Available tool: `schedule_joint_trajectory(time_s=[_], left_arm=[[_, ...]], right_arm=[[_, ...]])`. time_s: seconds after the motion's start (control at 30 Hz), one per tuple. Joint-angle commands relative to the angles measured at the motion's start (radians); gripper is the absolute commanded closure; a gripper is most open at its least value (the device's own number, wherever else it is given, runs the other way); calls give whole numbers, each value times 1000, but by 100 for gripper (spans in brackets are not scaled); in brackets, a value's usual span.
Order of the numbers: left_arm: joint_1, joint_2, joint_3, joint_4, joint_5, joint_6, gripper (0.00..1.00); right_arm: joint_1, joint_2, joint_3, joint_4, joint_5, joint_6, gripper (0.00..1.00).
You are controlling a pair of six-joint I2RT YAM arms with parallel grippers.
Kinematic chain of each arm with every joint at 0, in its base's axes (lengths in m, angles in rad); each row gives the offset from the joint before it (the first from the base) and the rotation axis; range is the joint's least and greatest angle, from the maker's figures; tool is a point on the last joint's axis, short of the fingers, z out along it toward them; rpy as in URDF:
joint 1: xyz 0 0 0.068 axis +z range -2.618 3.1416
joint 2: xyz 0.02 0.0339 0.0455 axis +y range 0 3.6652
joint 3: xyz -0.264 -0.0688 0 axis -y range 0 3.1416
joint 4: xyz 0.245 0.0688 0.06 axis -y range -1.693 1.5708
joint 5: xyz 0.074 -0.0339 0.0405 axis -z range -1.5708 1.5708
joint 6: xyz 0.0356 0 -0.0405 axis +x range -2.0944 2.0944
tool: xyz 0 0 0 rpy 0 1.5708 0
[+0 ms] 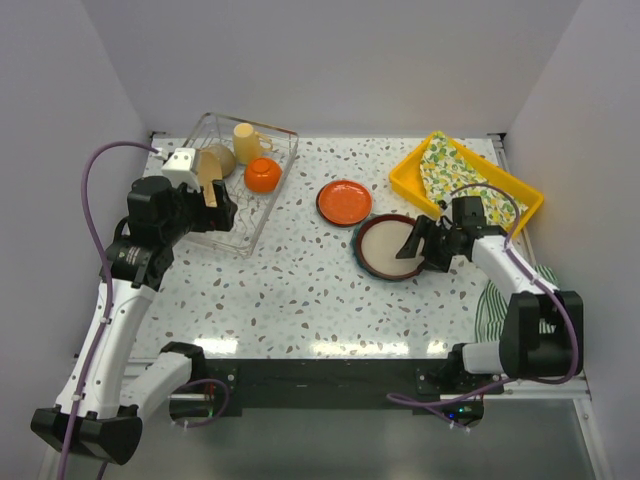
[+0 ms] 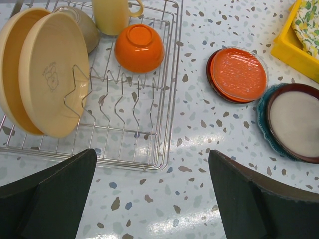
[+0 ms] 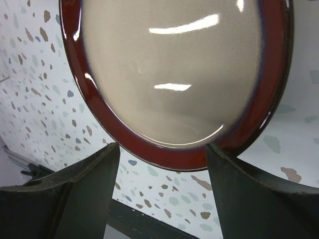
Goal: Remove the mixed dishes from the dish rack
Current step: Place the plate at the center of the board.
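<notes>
Desk is carrying brown plate, R jaws standing wide at rim. L jaws hovering wide by rack: centre right of tan plates.

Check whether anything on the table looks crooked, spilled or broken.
Nothing looks spilled or broken. One small oddity: the brown plate seems to sit off-centre on a teal plate, whose rim peeks out on the side toward the rack. The orange bowl lies upside down in the rack.

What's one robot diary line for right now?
left gripper open, at dish rack edge | right gripper open, at brown plate rim | brown plate on teal plate | rack holds tan plates, orange bowl, mug
</notes>
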Motion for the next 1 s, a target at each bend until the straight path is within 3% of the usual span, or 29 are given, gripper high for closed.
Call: schedule_joint_trajectory(time_s=[0.0,0.13,0.5,0.97], left_arm=[[-6,0,5,29,12,12,0],[-7,5,2,30,9,15,0],[-6,3,7,23,0,23,0],[-6,-9,8,9,-11,23,0]], right_arm=[[7,-100,88,-52,159,-38,25],[8,-137,119,-103,275,-67,23],[7,-27,122,-69,321,-83,23],[60,94,138,-2,237,-83,21]])
